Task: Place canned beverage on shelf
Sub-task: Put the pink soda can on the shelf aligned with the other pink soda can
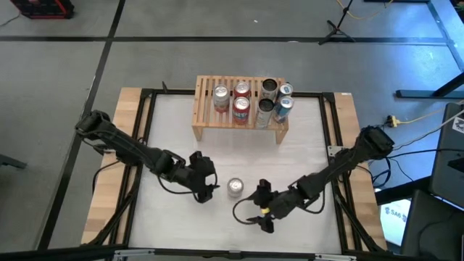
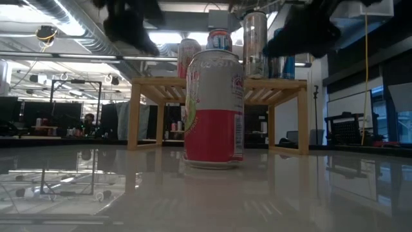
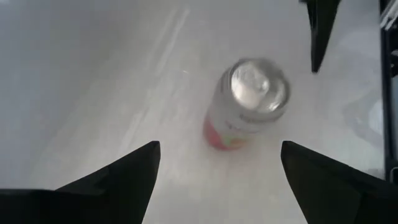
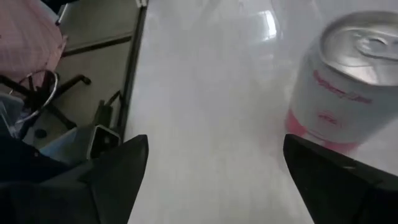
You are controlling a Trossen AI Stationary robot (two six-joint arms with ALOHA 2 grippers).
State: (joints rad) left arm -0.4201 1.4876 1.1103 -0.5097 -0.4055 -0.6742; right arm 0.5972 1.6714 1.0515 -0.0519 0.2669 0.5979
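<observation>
A white and red beverage can [image 1: 235, 188] stands upright on its base on the white table top, near the front middle. It also shows in the low view as the can [image 2: 214, 109]. My left gripper [image 1: 209, 185] hovers open just left of it, slanting down, with the can [image 3: 249, 102] ahead of its fingers. My right gripper [image 1: 263, 206] hovers open to the can's right and nearer the front edge, the can [image 4: 348, 81] off to one side of its fingers. The light-wood shelf [image 1: 205, 116] stands at the far middle with several cans on its slatted top.
The shelf's cans [image 1: 242, 90] fill most of its top; its left end [image 1: 205, 90] is bare slats. Black frame rails [image 1: 148, 130] run along the table's left and right sides. White table surface lies between the can and the shelf.
</observation>
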